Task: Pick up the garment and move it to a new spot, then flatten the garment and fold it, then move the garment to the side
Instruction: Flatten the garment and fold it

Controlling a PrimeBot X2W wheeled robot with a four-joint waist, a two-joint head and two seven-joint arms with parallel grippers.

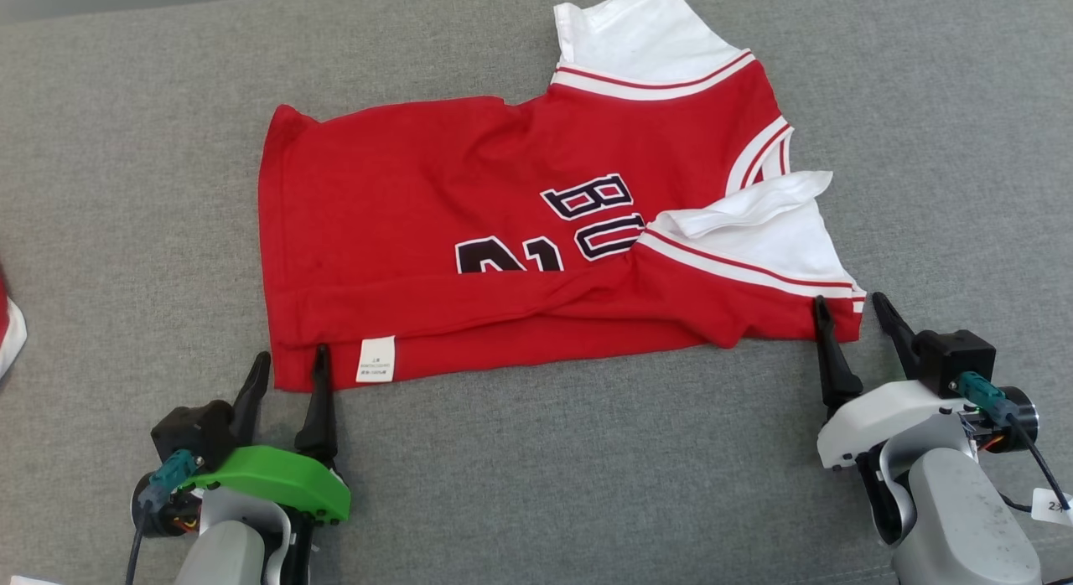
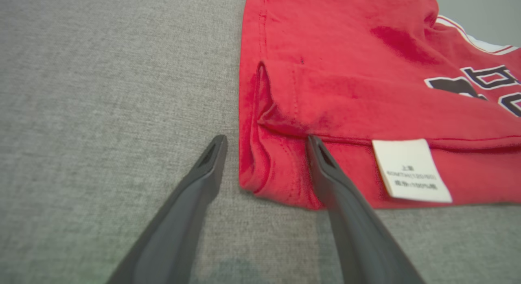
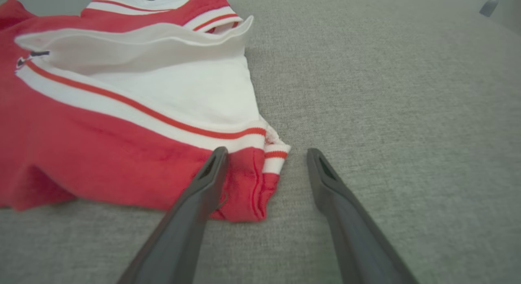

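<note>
Left edge: a scrap of red and white cloth [image 1: 8, 325], cut off by the frame and well apart from the work.
Left gripper [image 1: 291, 356]: fingers spread wide and holding nothing. It straddles the near left corner of the garment, one finger over grey cloth and the other over the red hem, apparently to pinch that corner.
Care tag: a small white printed label [image 1: 375, 359] on the near edge, just right of the left gripper. It faces up, which suggests this edge is doubled over.
Garment: a red knit basketball jersey with white sleeves and dark lettering [image 1: 469, 199]. It lies mid-surface, collar to the right, and is partly folded.
Near sleeve: a white sleeve with red striping [image 1: 780, 233], its cuff rumpled and not yet flat.
Right gripper [image 1: 850, 302]: spread wide and empty, bracketing the near right corner to match the left.
Support: a grey woven surface [image 1: 587, 468].
</note>
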